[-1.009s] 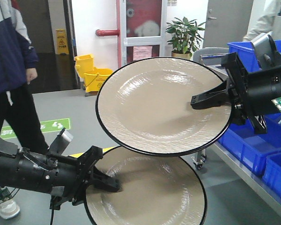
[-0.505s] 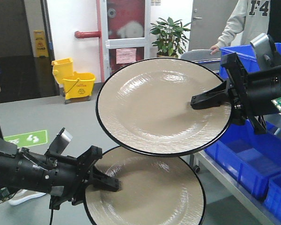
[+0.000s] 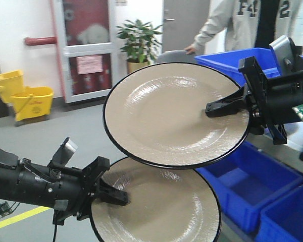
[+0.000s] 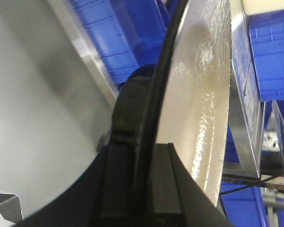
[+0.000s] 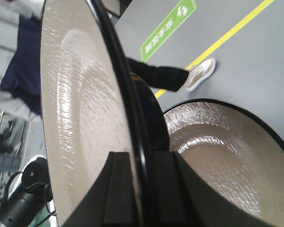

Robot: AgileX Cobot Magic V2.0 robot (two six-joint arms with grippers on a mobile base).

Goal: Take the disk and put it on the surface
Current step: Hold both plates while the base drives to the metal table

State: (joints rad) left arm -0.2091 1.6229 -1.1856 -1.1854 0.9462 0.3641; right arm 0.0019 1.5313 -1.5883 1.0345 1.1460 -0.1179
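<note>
Cream lower disk [image 3: 161,206]: in the air, left tool [image 3: 116,197] gripped its rim.
Upper disk [image 3: 166,113]: right tool [image 3: 213,108] gripped its rim.
Change: background slid left, blue bins [image 3: 242,184] came closer.
Meaning: robot was likely turning; no counter seen yet.

A grey floor [image 3: 65,126] is running back to a white wall [image 3: 15,30], where a red pipe [image 3: 39,40] is projecting beside a glazed door [image 3: 88,48]. A yellow mop bucket [image 3: 28,101] is standing at the left; a potted plant [image 3: 139,38] is standing right of the door. Blue bins [image 3: 252,186] are filling the right side, a person in a grey sweatshirt [image 3: 232,22] standing behind them. A yellow line [image 5: 236,29] is crossing the floor; a green floor marking [image 5: 169,29] is lying beside it.
</note>
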